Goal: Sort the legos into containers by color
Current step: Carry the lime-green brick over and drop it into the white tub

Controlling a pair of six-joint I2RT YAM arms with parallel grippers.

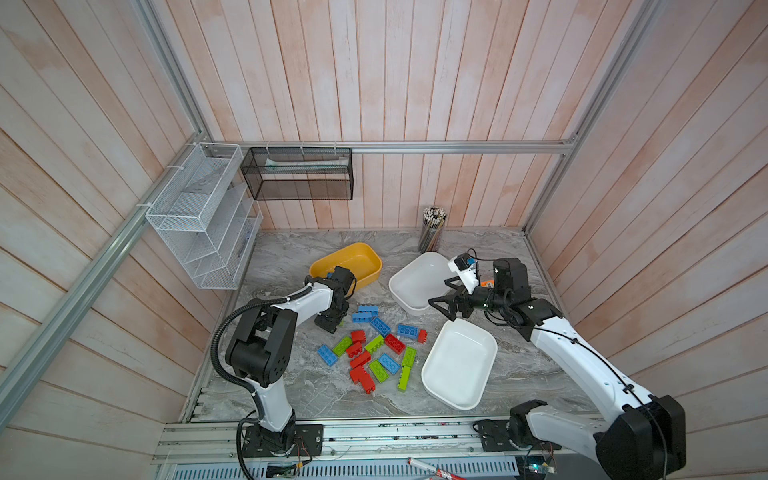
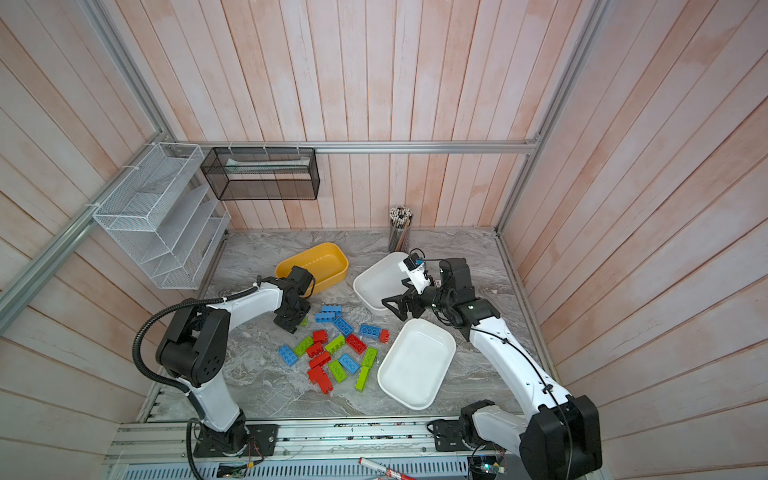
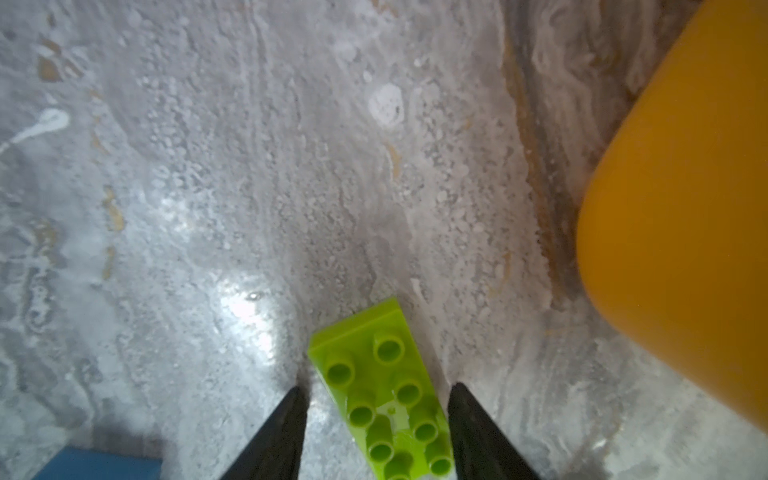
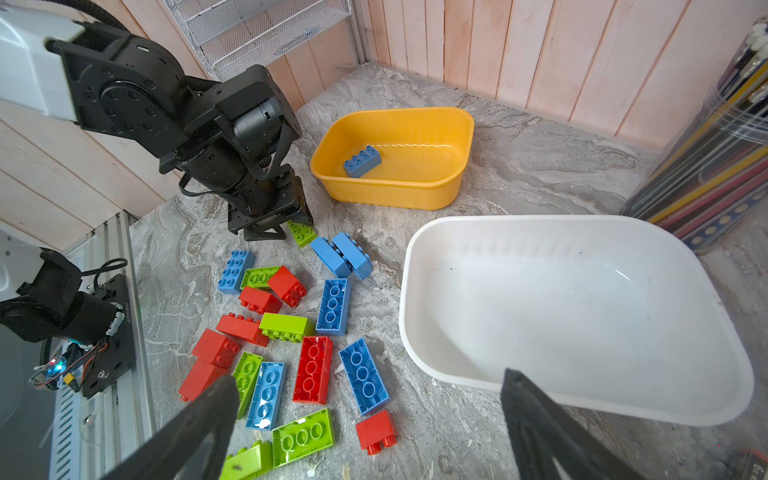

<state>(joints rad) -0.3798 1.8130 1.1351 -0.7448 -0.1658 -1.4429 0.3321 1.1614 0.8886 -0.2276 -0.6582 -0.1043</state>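
Observation:
A loose pile of blue, lime green and red legos (image 1: pixel 374 353) (image 2: pixel 336 353) (image 4: pixel 291 340) lies mid-table. My left gripper (image 1: pixel 332 324) (image 3: pixel 377 386) is low at the pile's far left edge, open. Its fingers straddle a lime green brick (image 3: pixel 374 365) (image 4: pixel 302 233) lying studs up on the table; a gap shows on one side. Just beyond it is the mustard yellow container (image 1: pixel 353 249) (image 4: pixel 415 195), which holds one blue brick (image 4: pixel 362 160). Two white containers (image 1: pixel 415 286) (image 1: pixel 457 365) are empty. My right gripper (image 1: pixel 446 307) (image 4: pixel 365 378) hovers open between them, holding nothing.
A cup of pencils (image 1: pixel 432 232) stands at the back wall near the far white tub. A white wire rack (image 1: pixel 199 216) and a black mesh rack (image 1: pixel 299 174) hang on the walls at the left. A marker (image 1: pixel 428 467) lies on the front rail.

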